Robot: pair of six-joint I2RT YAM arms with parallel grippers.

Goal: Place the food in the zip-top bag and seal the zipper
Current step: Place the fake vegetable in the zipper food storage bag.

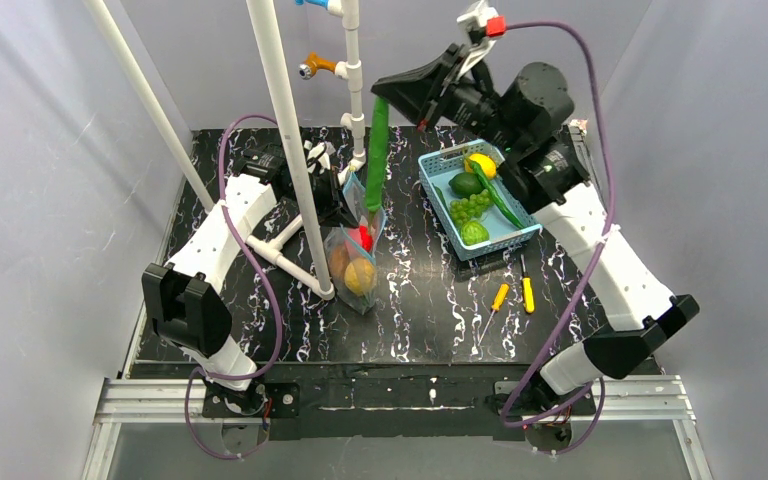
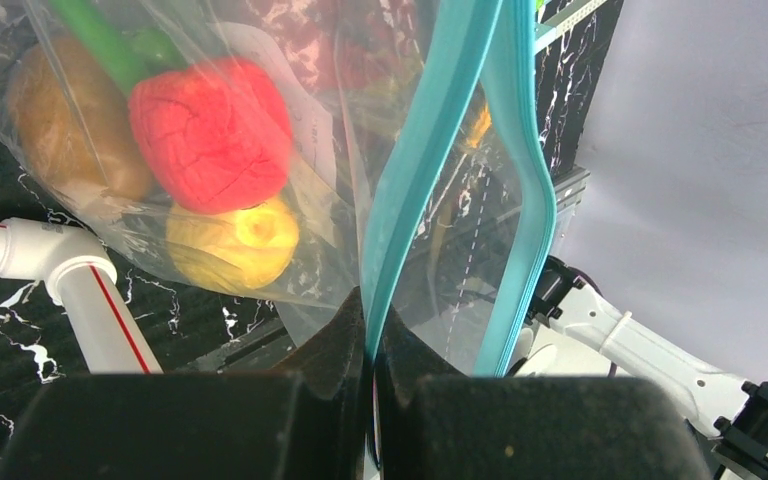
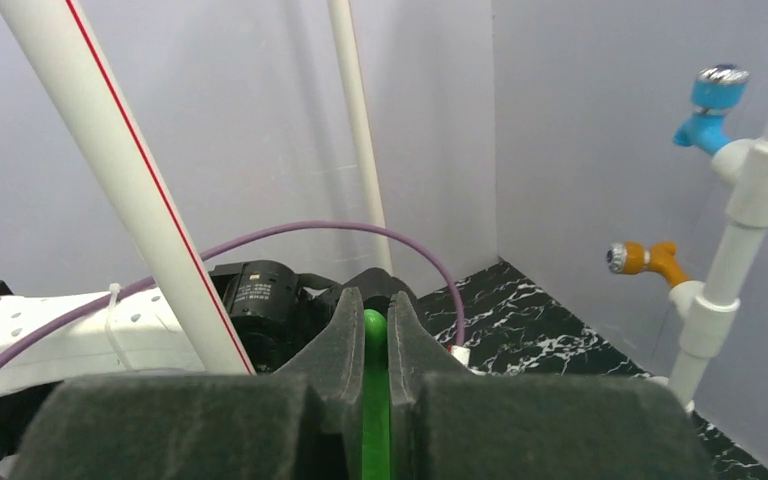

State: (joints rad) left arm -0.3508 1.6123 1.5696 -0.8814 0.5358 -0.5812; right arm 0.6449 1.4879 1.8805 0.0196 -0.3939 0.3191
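Note:
The clear zip-top bag stands on the black table beside a white pipe. It holds a red piece, a yellow fruit and a brown fruit. My left gripper is shut on one side of the teal zipper, and the other side bows away, so the mouth is open. My right gripper is shut on the top end of a long green pod. The pod hangs straight down, its lower end at the bag's mouth.
A light-blue basket right of the bag holds a lemon, green fruits, grapes and another pod. Two orange-handled screwdrivers lie in front of it. White pipes rise close to the bag, with faucets at the back.

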